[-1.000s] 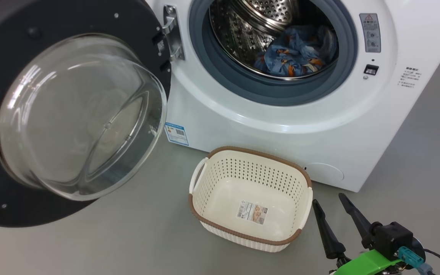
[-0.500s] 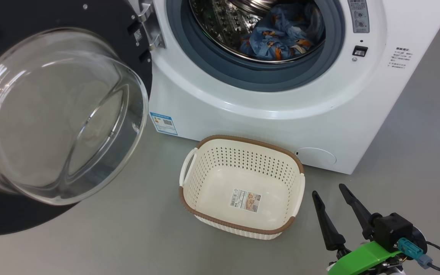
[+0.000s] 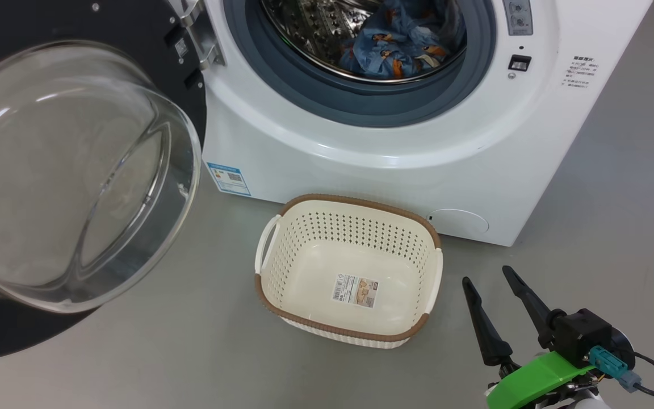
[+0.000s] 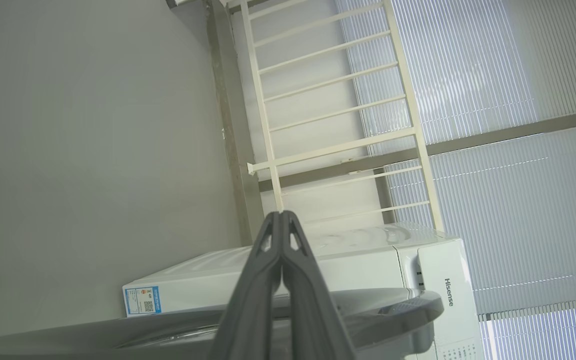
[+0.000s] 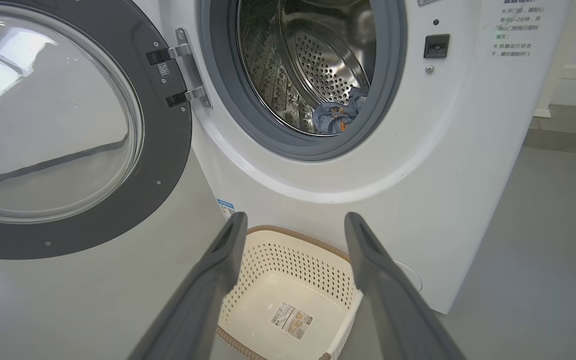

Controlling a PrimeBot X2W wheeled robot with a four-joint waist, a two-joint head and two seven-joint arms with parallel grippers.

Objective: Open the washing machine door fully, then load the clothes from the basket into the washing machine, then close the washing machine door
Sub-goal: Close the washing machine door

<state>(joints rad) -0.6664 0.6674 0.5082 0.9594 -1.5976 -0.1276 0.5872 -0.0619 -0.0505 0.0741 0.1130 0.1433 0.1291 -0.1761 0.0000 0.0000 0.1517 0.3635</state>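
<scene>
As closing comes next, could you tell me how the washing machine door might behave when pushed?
The washing machine door likely swings as one rigid piece on its metal hinge. Its thick glass bowl suggests weight. The smooth dark rim may be slippery.

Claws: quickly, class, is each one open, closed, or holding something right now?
Left claw: closed, holding nothing.
Right claw: open, holding nothing.

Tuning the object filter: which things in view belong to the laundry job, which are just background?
Job: white front-loading washing machine; its round black-rimmed glass door, open; blue cartoon-print clothes in the steel drum; empty cream perforated plastic basket.
Background: cream metal railing; white window blinds; grey floor.
</scene>
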